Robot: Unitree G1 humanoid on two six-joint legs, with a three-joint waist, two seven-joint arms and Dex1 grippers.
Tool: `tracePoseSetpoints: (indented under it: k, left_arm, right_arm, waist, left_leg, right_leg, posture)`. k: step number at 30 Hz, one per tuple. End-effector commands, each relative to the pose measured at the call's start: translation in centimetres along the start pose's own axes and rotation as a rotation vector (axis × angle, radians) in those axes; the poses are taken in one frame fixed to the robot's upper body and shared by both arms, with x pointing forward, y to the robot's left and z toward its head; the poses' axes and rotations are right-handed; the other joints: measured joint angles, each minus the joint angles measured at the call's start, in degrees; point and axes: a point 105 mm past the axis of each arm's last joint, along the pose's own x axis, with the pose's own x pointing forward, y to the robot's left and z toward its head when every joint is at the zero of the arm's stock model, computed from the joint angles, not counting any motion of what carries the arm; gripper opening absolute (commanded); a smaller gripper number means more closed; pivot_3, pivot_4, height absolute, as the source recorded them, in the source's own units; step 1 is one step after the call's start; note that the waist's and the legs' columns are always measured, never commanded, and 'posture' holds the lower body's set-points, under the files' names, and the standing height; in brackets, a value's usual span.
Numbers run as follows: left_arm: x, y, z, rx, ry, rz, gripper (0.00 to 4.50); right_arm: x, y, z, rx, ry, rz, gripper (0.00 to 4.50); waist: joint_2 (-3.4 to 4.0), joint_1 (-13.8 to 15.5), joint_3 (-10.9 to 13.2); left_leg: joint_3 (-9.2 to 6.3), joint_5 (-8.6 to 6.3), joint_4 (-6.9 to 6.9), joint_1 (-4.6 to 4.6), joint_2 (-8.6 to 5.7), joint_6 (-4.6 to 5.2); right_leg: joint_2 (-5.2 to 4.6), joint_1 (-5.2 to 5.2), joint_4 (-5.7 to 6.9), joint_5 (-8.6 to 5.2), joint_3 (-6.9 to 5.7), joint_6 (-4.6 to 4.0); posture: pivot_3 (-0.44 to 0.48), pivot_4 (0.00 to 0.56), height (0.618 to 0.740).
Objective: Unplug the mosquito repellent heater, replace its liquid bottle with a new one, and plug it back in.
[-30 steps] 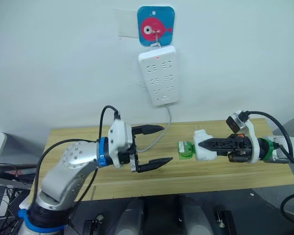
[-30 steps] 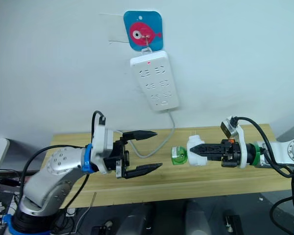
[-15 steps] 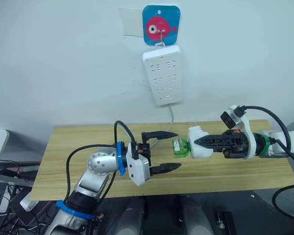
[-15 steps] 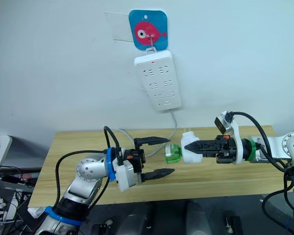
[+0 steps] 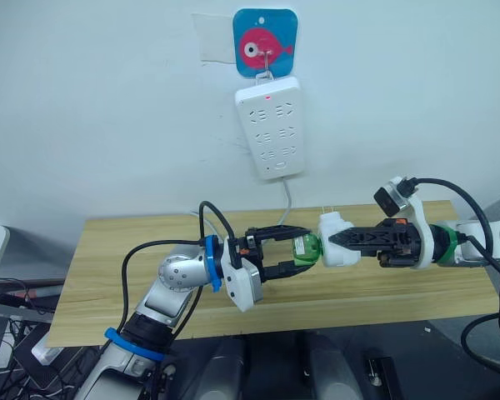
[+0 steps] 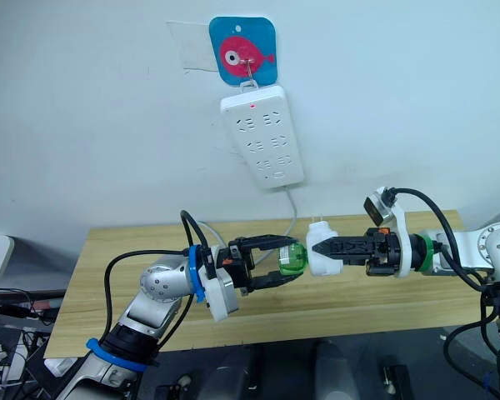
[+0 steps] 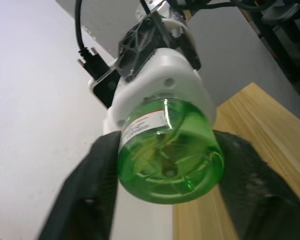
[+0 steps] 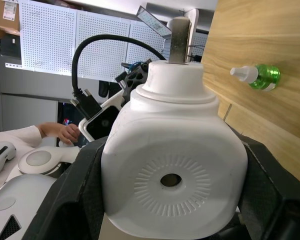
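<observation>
Left pincer point(image 5: 290, 250), wide open before, now closed round green bottle point(image 5: 305, 249); right pincer point(image 5: 343, 239) clamps heater point(image 5: 337, 240) above bench point(image 5: 108, 250).

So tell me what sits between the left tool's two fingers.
The green bottle, screwed into the white heater, sits between the left tool's fingers in the left wrist view.

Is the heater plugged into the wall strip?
No. The right gripper holds the heater in the air, prongs bare, away from the strip.
</observation>
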Motion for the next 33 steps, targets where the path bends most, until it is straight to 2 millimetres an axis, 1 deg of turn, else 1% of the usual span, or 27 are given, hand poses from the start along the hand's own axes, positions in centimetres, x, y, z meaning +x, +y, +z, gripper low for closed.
tracePoseSetpoints:
  k: [1,3,4,5,6,7,10,11,13,14,17,19,20,22,24,26,28,29,30,31,33]
  left_arm:
    - [0.3,0.2,0.9,-0.014,-0.051,0.011,2.26]
    - [0.2,0.1,0.7,-0.139,-0.049,0.009,2.26]
    - [0.0,0.6,-0.1,-0.328,-0.014,0.049,2.26]
    - [-0.3,1.1,-1.1,-0.561,0.019,0.105,2.26]
    - [-0.4,1.3,-1.7,-0.72,0.042,0.129,2.26]
    - [-0.6,1.1,-1.7,-0.886,0.05,0.098,2.26]
    - [-1.3,0.4,-1.7,-1.227,0.088,0.011,2.26]
    - [-1.5,0.3,-1.8,-1.303,0.104,0.001,2.26]
    - [-1.9,0.3,-2.2,-1.583,0.127,0.0,2.26]
    - [-1.9,0.2,-2.1,-1.687,0.127,-0.014,2.26]
    - [-1.9,0.5,-2.1,-1.905,0.103,-0.029,2.26]
    - [-2.1,0.3,-2.7,-2.059,0.09,-0.019,2.26]
    - [-2.1,0.2,-2.9,-2.104,0.089,-0.015,2.26]
    - [-2.2,-0.1,-2.6,-2.183,0.075,-0.055,2.26]
    - [-2.1,-0.1,-2.3,-2.182,0.08,-0.074,2.26]
    - [-1.9,0.0,-2.6,-2.161,0.096,-0.031,3.01]
    - [-1.6,0.5,-2.5,-2.124,0.084,-0.005,3.63]
    - [-1.5,0.9,-2.0,-2.096,0.068,-0.013,3.92]
    - [-1.6,1.3,-1.8,-2.074,0.059,-0.007,4.31]
    - [-1.7,1.6,-1.6,-2.056,0.057,-0.001,4.48]
    - [-2.0,2.1,-1.9,-2.041,0.064,0.045,4.48]
  right_arm:
    - [0.0,1.1,0.0,-0.025,0.013,0.042,3.02]
    - [0.0,1.1,0.0,-0.024,0.012,0.039,3.02]
    - [-0.1,1.2,0.0,-0.026,0.013,0.035,3.02]
    - [-0.2,1.2,0.0,-0.029,0.016,0.031,3.02]
    - [-0.2,1.3,0.0,-0.031,0.018,0.028,3.02]
    - [-0.3,1.4,-0.1,-0.037,0.027,0.025,3.02]
    - [-0.4,1.8,-0.6,-0.051,0.058,0.016,3.02]
    - [-0.3,1.8,-0.6,-0.053,0.062,0.013,3.02]
    - [-0.1,1.8,-0.8,-0.068,0.081,0.007,3.02]
    - [0.0,1.9,-1.0,-0.079,0.091,0.008,3.02]
    - [0.3,2.1,-1.1,-0.092,0.106,0.017,3.02]
    - [0.5,2.0,-1.2,-0.097,0.106,0.019,3.02]
    - [0.5,2.0,-1.2,-0.098,0.107,0.019,3.02]
    - [0.5,1.8,-1.1,-0.096,0.093,0.004,3.02]
    - [0.4,1.7,-1.1,-0.093,0.087,0.001,3.02]
    - [0.3,1.6,-1.0,-0.088,0.079,-0.003,3.02]
    - [0.1,1.6,-1.0,-0.084,0.07,-0.004,3.02]
    - [-0.1,1.6,-1.0,-0.074,0.061,0.0,3.02]
    - [-0.3,1.6,-1.0,-0.066,0.056,-0.001,3.02]
    - [-0.5,1.6,-1.0,-0.059,0.053,0.003,3.02]
    - [-0.7,1.7,-1.0,-0.048,0.051,0.01,3.02]
  waist:
    - [0.0,0.0,0.0]
    - [0.0,-0.05,0.0]
    - [0.0,-0.15,0.0]
    - [0.0,-0.34,0.0]
    - [0.0,-0.54,0.01]
    - [0.0,-0.6,0.03]
    - [-0.01,-1.18,0.04]
    - [-0.01,-1.39,0.04]
    - [-0.01,-1.76,0.04]
    - [-0.02,-2.0,0.05]
    - [-0.02,-2.52,0.05]
    - [-0.03,-2.61,0.05]
    - [-0.03,-2.62,0.05]
    - [-0.03,-2.67,0.05]
    - [-0.03,-2.68,0.05]
    - [-0.03,-2.64,0.05]
    - [-0.03,-2.56,0.05]
    - [-0.03,-2.55,0.05]
    - [-0.03,-2.51,0.05]
    - [-0.03,-2.44,0.05]
    - [-0.03,-2.19,0.05]
  left_leg:
    - [0.0,0.0,0.0,0.0,0.0,0.0]
    - [0.0,0.0,0.01,0.0,0.01,0.0]
    - [-0.01,0.0,0.01,0.0,0.0,0.0]
    - [-0.01,0.0,0.02,0.0,0.0,0.0]
    - [-0.01,0.0,0.02,0.0,-0.01,0.0]
    - [-0.06,-0.01,0.03,0.0,-0.01,0.01]
    - [-0.16,-0.01,0.04,0.0,0.01,0.01]
    - [-0.14,-0.01,0.04,0.0,0.02,0.01]
    - [-0.12,-0.01,0.04,0.02,0.05,0.02]
    - [-0.12,-0.01,0.04,0.02,0.05,0.01]
    - [-0.09,-0.01,0.05,0.06,0.08,0.01]
    - [-0.07,-0.01,0.05,0.07,0.09,0.01]
    - [-0.06,-0.01,0.05,0.09,0.1,0.01]
    - [-0.02,0.0,0.05,0.12,0.12,0.01]
    - [0.01,0.0,0.04,0.13,0.15,0.01]
    - [0.04,0.0,0.04,0.14,0.16,0.0]
    - [0.05,0.0,0.03,0.17,0.16,0.0]
    - [0.07,0.0,0.03,0.18,0.16,0.0]
    - [0.09,0.0,0.03,0.18,0.15,0.0]
    - [0.1,0.0,0.03,0.17,0.15,0.0]
    - [0.11,0.0,0.03,0.17,0.13,0.0]
  right_leg:
    - [0.0,0.0,0.0,0.0,0.0,0.0]
    - [0.0,0.0,0.02,0.0,0.01,0.0]
    - [0.0,0.0,0.03,0.0,0.02,0.0]
    - [0.0,0.0,0.03,0.0,0.01,0.0]
    - [0.0,0.0,0.04,0.0,0.02,0.0]
    - [0.0,0.0,0.05,0.0,0.03,0.01]
    - [0.09,0.0,0.09,-0.01,-0.12,0.02]
    - [0.13,-0.01,0.11,-0.01,-0.17,0.02]
    - [0.22,-0.02,0.13,-0.01,-0.18,0.02]
    - [0.23,-0.02,0.15,-0.02,-0.18,0.03]
    - [0.48,-0.01,0.2,-0.03,-0.17,0.04]
    - [0.53,0.0,0.19,-0.02,-0.13,0.04]
    - [0.54,-0.01,0.2,-0.02,-0.1,0.04]
    - [0.54,-0.01,0.21,-0.02,-0.05,0.03]
    - [0.55,-0.02,0.21,-0.02,0.0,0.02]
    - [0.53,-0.03,0.21,-0.01,0.06,0.01]
    - [0.33,-0.03,0.21,-0.01,0.09,0.0]
    - [0.31,-0.03,0.2,-0.01,0.1,0.0]
    - [0.28,-0.03,0.2,-0.01,0.11,0.0]
    - [0.26,-0.03,0.19,-0.01,0.11,0.0]
    - [0.23,-0.03,0.17,-0.01,0.11,0.0]
  posture:
    - [-0.123,0.282,0.74]
    - [-0.123,0.282,0.74]
    - [-0.127,0.282,0.74]
    - [-0.127,0.282,0.74]
    - [-0.127,0.282,0.74]
    - [-0.127,0.281,0.74]
    - [-0.121,0.279,0.74]
    - [-0.123,0.279,0.74]
    - [-0.123,0.28,0.74]
    - [-0.123,0.28,0.74]
    - [-0.12,0.281,0.74]
    - [-0.121,0.282,0.74]
    - [-0.121,0.282,0.74]
    - [-0.127,0.281,0.74]
    - [-0.13,0.279,0.74]
    - [-0.132,0.281,0.74]
    - [-0.132,0.281,0.74]
    - [-0.132,0.281,0.74]
    - [-0.125,0.28,0.74]
    - [-0.12,0.281,0.74]
    - [-0.116,0.281,0.74]
